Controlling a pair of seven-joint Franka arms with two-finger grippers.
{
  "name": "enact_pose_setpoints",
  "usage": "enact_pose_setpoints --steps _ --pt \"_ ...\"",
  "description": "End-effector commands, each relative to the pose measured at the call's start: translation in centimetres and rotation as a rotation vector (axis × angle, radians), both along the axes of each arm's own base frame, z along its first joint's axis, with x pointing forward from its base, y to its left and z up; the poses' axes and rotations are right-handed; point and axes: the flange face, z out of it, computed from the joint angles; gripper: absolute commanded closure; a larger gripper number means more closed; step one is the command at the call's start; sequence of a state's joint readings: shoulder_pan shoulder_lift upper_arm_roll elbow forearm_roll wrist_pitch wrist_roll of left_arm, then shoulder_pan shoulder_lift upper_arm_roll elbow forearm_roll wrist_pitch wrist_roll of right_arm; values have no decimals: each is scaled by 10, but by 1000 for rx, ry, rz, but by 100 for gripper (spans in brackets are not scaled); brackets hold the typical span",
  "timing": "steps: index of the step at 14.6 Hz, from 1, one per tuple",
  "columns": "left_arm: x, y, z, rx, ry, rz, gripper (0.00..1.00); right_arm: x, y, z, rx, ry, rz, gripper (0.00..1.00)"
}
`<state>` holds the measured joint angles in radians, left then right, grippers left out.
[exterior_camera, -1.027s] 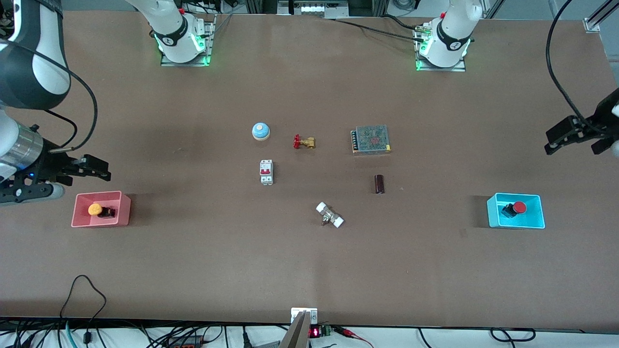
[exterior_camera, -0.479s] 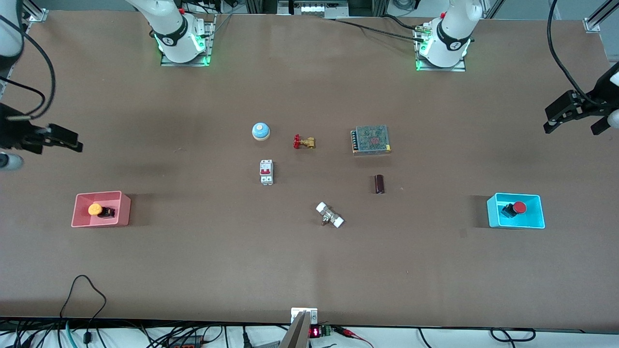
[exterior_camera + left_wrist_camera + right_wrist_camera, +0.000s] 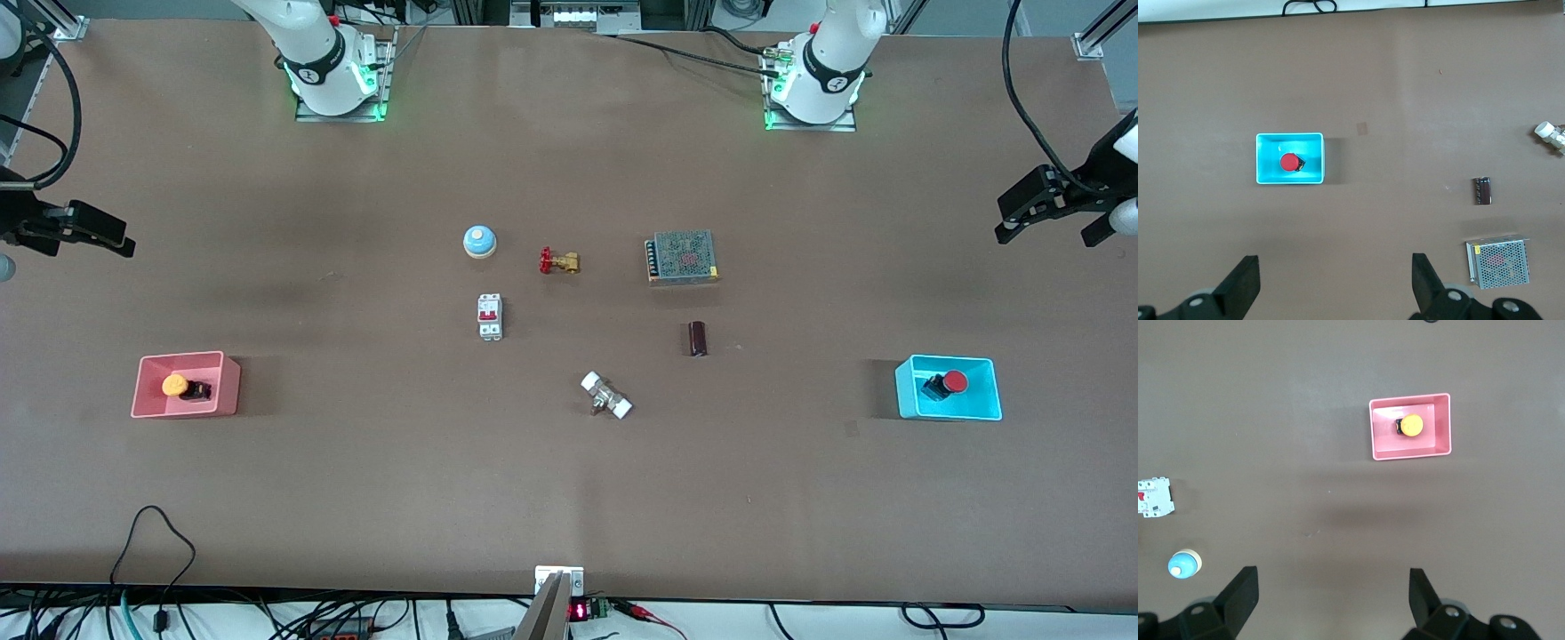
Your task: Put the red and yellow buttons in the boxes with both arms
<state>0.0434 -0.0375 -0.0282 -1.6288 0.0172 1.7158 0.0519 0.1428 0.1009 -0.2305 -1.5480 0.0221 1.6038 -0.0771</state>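
The yellow button [image 3: 174, 385] lies in the pink-red box [image 3: 228, 388] toward the right arm's end of the table. The red button [image 3: 955, 381] lies in the cyan box [image 3: 906, 392] toward the left arm's end. My right gripper [image 3: 82, 244] is open and empty, raised over the table edge, away from the pink box. My left gripper [image 3: 1047, 233] is open and empty, raised over the table's other end. The right wrist view shows its gripper [image 3: 1331, 595] apart from the pink box [image 3: 1441, 427] and yellow button [image 3: 1411, 425]. The left wrist view shows its gripper [image 3: 1336, 277] apart from the cyan box [image 3: 1265, 160] and red button [image 3: 1289, 162].
In the table's middle lie a blue-and-white bell [image 3: 479, 241], a brass valve with a red handle [image 3: 558, 260], a mesh-covered power supply [image 3: 682, 256], a white circuit breaker [image 3: 490, 316], a dark cylinder [image 3: 698, 338] and a white-ended fitting [image 3: 606, 396].
My right gripper has drawn back from over the pink box toward the robots' side and the table edge. My left gripper has drawn back a little the same way. Both buttons stay in their boxes.
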Motion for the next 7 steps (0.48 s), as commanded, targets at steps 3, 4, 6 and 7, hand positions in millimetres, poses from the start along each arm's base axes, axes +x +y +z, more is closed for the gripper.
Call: enact_pose_setpoints --steps 3,4,6,7 --pt "-8 -3 6 -13 -18 -15 0 -21 1 6 -5 2 -7 0" --pt "-8 -4 7 -13 -21 -15 0 -21 1 7 -5 2 -7 0" --pt "-8 -8 7 -15 -21 -21 0 -21 2 7 -5 2 -6 0" --pt "-8 -7 7 -15 -21 -20 0 -21 3 7 -5 3 -4 0"
